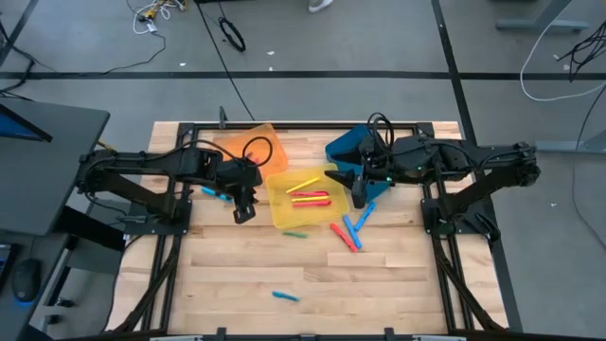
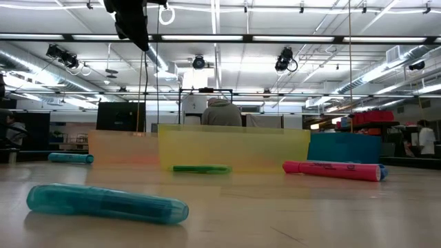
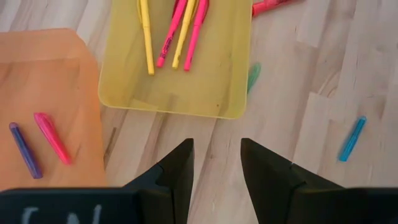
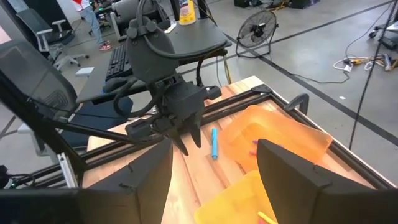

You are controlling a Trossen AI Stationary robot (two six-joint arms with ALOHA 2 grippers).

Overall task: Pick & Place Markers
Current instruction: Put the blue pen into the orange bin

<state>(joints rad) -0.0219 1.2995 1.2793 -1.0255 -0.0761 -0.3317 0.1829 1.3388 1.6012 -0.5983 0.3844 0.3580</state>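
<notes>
- Nearest the low camera, a teal marker (image 2: 107, 203) lay alone on the pale wood table (image 1: 237, 284).
- Behind it stood the yellow bin (image 2: 234, 146), with a green marker (image 2: 200, 169) against its near wall and a pink marker (image 2: 334, 169) off to one side.
- Inside the yellow bin lay pink and yellow markers (image 3: 177, 28); the orange bin (image 3: 46, 81) beside it held a purple marker (image 3: 25, 158) and another pink one (image 3: 52, 137).
- Left gripper (image 1: 244, 210) hung above bare table just beside the yellow bin, jaws narrowly apart and holding nothing.
- Right gripper (image 1: 360, 194) hovered between the yellow bin and the blue bin (image 1: 346, 149), jaws wide and empty.
- Red and blue markers (image 1: 352, 229) lay loose under it.
- Beyond the table: grey floor with trailing cables, bright ceiling lights, and a seated person (image 2: 221, 111) facing away.
</notes>
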